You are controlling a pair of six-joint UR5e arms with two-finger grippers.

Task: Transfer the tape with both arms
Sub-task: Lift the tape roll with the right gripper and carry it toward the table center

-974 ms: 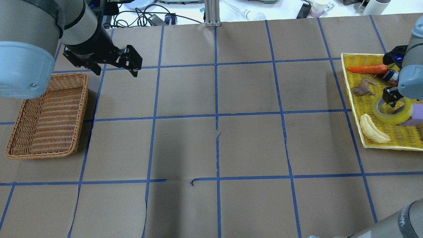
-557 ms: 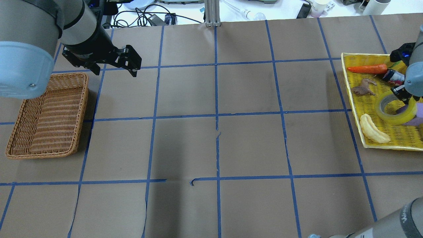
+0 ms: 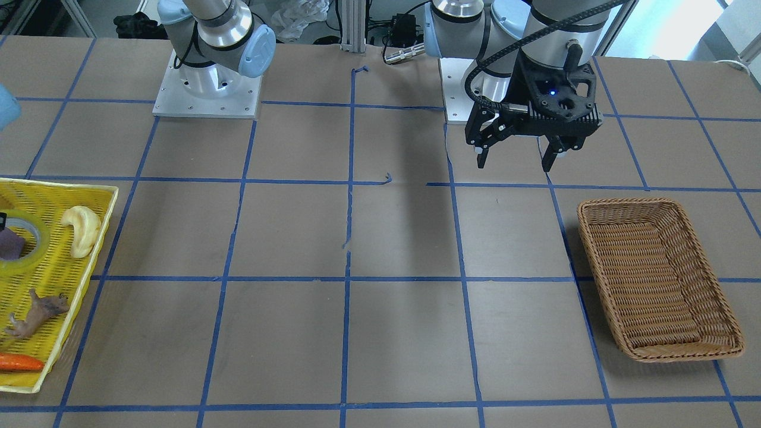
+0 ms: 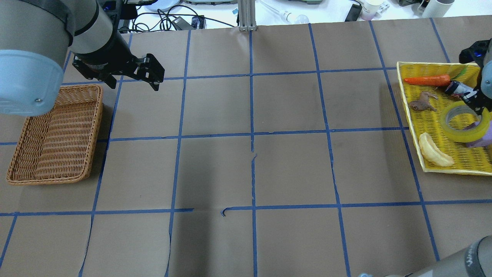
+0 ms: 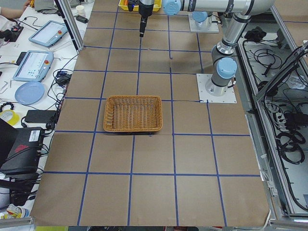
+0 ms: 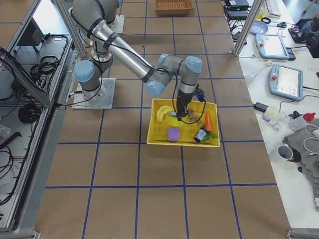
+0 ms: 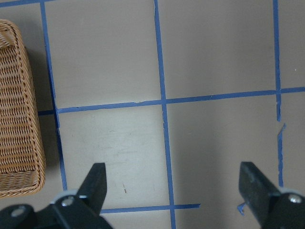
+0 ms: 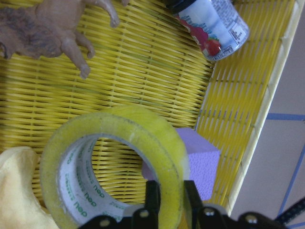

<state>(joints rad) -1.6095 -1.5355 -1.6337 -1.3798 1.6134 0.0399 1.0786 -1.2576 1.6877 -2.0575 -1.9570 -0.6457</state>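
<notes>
The yellow tape roll [image 4: 465,122] is in the yellow tray [image 4: 428,119] at the far right, tilted and leaning by a purple block. My right gripper [image 4: 476,104] is shut on the roll's wall. In the right wrist view the two fingers [image 8: 152,198] pinch the tape [image 8: 119,129] at its lower edge, one inside the core and one outside. The tape also shows at the left edge of the front view [image 3: 21,246]. My left gripper [image 4: 152,75] is open and empty, hovering above the table beside the wicker basket [image 4: 54,134]; its fingers [image 7: 97,174] stand wide apart.
The tray also holds a banana [image 4: 432,154], a carrot [image 4: 426,80], a brown toy animal [image 4: 421,103], a small bottle [image 4: 457,89] and a purple block [image 4: 482,140]. The basket [image 3: 654,279] holds nothing. Blue tape lines grid the brown table.
The right gripper has risen a little, and the tape has shifted with it. The left arm has barely moved.
</notes>
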